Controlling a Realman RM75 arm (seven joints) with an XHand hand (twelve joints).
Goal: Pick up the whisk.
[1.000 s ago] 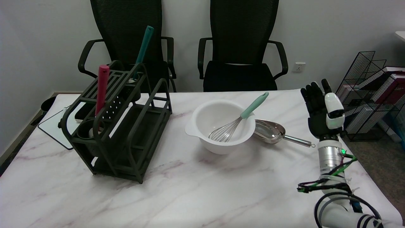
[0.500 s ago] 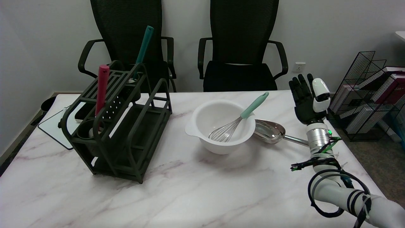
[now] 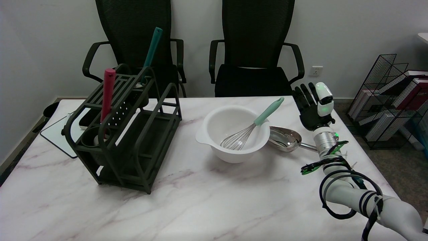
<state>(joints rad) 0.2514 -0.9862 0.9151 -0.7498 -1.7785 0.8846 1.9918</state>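
Whisk [image 3: 253, 126] propped in the white bowl [image 3: 214, 125] near the table's middle: wire head down against the bowl's inner floor, mint handle slanting up and out over the far right rim. Probably left so after stirring, which put the handle in free air as the natural place to grasp. Right hand [image 3: 311, 107] held level in the air to the right of the bowl, near the handle's tip but apart from it, fingers stretched out and spread, holding nothing. Judged as poised for a reach toward the handle, grasp not yet begun.

Metal scoop [image 3: 285, 138] flat on the marble table [image 3: 200, 197] just beside the bowl's right side, its thin handle running toward the robot's wrist; likely the main nuisance, lying beneath any low path to the whisk. Bowl rim also close under the handle, so little room for fingers underneath. Dark green rack [image 3: 123, 134] well apart to the left, with a red-handled tool [image 3: 107, 92] and a teal-handled tool [image 3: 152, 45] standing in it. Two black chairs behind the table; wire shelf with books at far right.
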